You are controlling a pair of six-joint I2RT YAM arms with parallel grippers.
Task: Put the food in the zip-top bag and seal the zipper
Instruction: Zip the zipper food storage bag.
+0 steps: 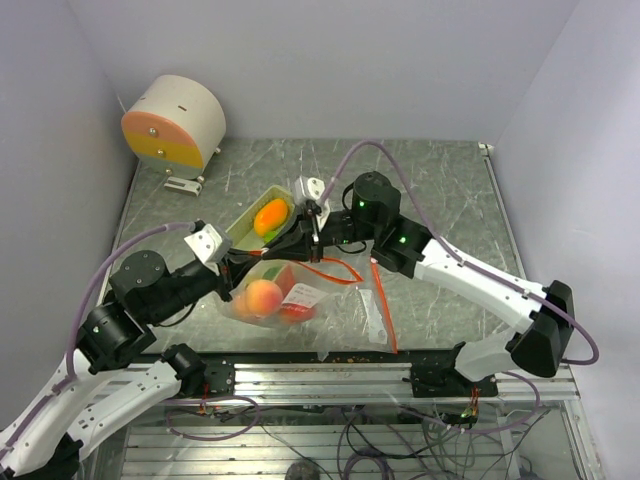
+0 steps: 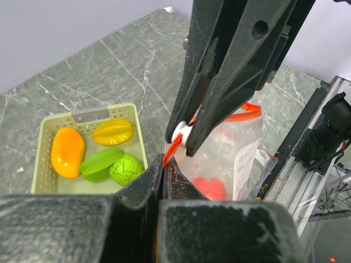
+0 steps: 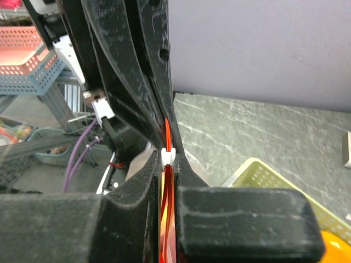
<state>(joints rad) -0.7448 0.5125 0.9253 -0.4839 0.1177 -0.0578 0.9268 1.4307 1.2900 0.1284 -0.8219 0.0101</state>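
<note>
Sealing in hand: left gripper (image 2: 163,183) pinched shut on zipper (image 2: 247,112), right gripper (image 3: 169,164) clamped on slider (image 2: 181,131); next, draw slider along, left anchoring.

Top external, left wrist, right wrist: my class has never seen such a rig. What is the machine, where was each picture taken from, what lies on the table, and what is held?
The machine is two robot arms bolted at the near edge of the table. The top external picture looks down from above and behind them. Each wrist picture comes from a camera on one arm, looking along its own pincer. A clear zip-top bag with a peach and a red piece inside hangs from the pincers, and on the table rests a pale tray holding an orange mango, a yellow piece, a green piece and a bumpy green ball. The left pincer and the right pincer are both shut on the bag's red zipper strip, close together.
</note>
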